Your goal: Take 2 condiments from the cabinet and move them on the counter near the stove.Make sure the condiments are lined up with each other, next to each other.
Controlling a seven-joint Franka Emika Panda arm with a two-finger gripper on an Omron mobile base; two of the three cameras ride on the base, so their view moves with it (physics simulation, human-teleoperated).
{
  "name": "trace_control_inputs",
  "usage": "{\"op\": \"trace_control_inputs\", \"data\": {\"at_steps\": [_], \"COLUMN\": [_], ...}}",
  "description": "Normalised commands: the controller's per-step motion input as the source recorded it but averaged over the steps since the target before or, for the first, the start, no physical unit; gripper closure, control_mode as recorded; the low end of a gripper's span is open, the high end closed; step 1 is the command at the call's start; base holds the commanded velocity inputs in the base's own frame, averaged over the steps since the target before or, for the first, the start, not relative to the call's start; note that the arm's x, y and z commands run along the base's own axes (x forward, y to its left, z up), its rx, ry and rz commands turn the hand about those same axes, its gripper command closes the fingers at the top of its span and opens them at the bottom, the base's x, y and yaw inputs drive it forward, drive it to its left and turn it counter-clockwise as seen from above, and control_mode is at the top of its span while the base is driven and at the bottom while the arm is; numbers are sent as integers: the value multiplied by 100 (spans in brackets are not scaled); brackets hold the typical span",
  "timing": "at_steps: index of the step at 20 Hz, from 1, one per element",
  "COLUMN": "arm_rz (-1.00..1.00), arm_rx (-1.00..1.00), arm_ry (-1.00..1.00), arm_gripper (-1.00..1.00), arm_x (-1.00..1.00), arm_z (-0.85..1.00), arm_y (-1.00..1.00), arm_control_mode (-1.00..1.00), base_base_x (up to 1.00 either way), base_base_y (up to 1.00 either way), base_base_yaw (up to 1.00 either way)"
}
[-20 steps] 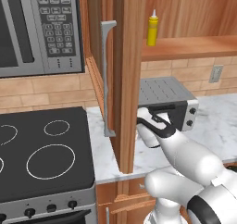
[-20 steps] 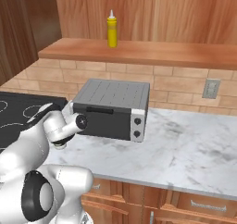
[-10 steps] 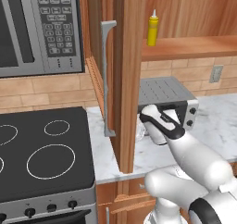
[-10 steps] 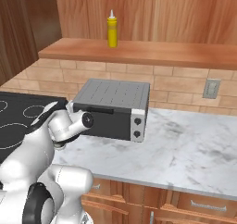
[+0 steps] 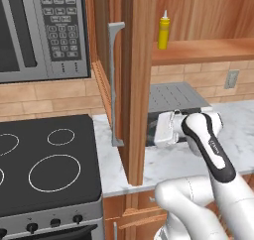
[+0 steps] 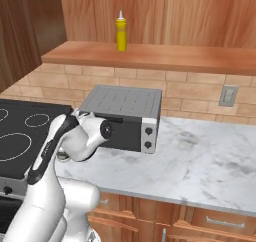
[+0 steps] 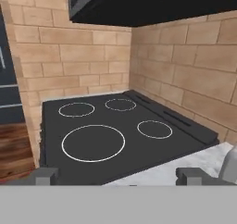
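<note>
The yellow squeeze bottle (image 5: 164, 31) (image 6: 121, 32) stands upright on the shelf of the wooden cabinet (image 5: 198, 50) (image 6: 150, 56), whose door (image 5: 136, 85) hangs open with its grey bar handle (image 5: 115, 80). My gripper (image 5: 159, 131) (image 7: 119, 174) is low over the marble counter (image 6: 200, 161) in front of the toaster oven, well below the bottle. It faces the black stove (image 7: 102, 135) (image 5: 44, 169) and is open, with nothing between its fingertips (image 7: 46, 174). A pale rounded thing (image 7: 230, 163) sits at the hand view's right edge; I cannot tell whether it is the white jar.
A grey toaster oven (image 6: 125, 116) (image 5: 178, 97) stands on the counter behind my hand. A steel microwave (image 5: 39, 30) hangs over the stove. The open door's edge is just left of my hand. Brick wall runs behind, with an outlet (image 6: 228, 96); bare counter stretches to the right.
My hand has shifted to the right in front of the toaster oven and the forearm has risen more upright. The yellow bottle has stayed in place.
</note>
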Motion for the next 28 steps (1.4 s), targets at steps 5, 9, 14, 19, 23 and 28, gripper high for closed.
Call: {"op": "trace_control_inputs", "data": {"at_steps": [5,9,14,19,23,28], "arm_rz": [-20,-27,-26,-22,-20,-18], "arm_rx": [2,0,-2,-9,-13,-14], "arm_ry": [0,2,12,19,22,18], "arm_gripper": [-100,-100,-100,-100,-100,-100], "arm_x": [-69,-59,-44,-31,-20,0], "arm_z": [100,100,100,100,79,62], "arm_y": [-9,-17,-39,-50,-48,-50], "arm_control_mode": [-100,-100,-100,-100,-100,-100], "base_base_x": [0,0,0,0,0,0], "base_base_y": [0,0,0,0,0,0], "base_base_yaw": [0,0,0,0,0,0]}}
